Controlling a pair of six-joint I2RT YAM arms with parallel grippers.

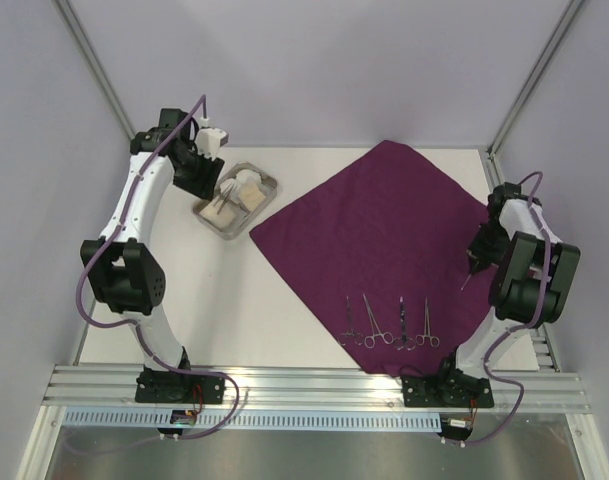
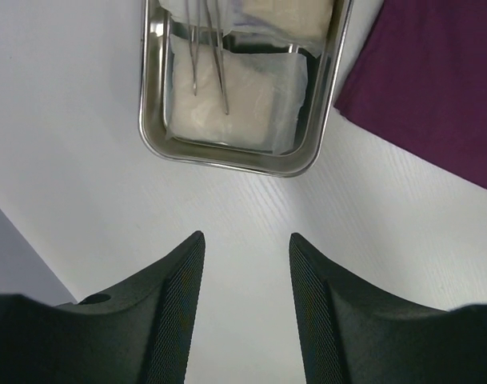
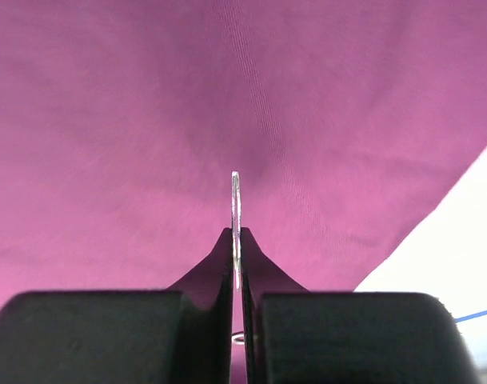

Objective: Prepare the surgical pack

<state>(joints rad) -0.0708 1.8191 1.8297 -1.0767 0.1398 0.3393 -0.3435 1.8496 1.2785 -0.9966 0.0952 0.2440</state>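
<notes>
Steel tray (image 2: pixel 227 164) cut off at top edge; thin steel piece (image 3: pixel 236 192) mostly hidden inside right pincer (image 3: pixel 236 236).

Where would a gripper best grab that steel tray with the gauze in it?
Probably by the thin raised rim of the steel tray at the short end facing the left gripper, coming down from above, one finger inside, one outside. The tray lies flat on the table and looks too wide to span; the gauze sits close to the wall, so pinch only the lip.
</notes>
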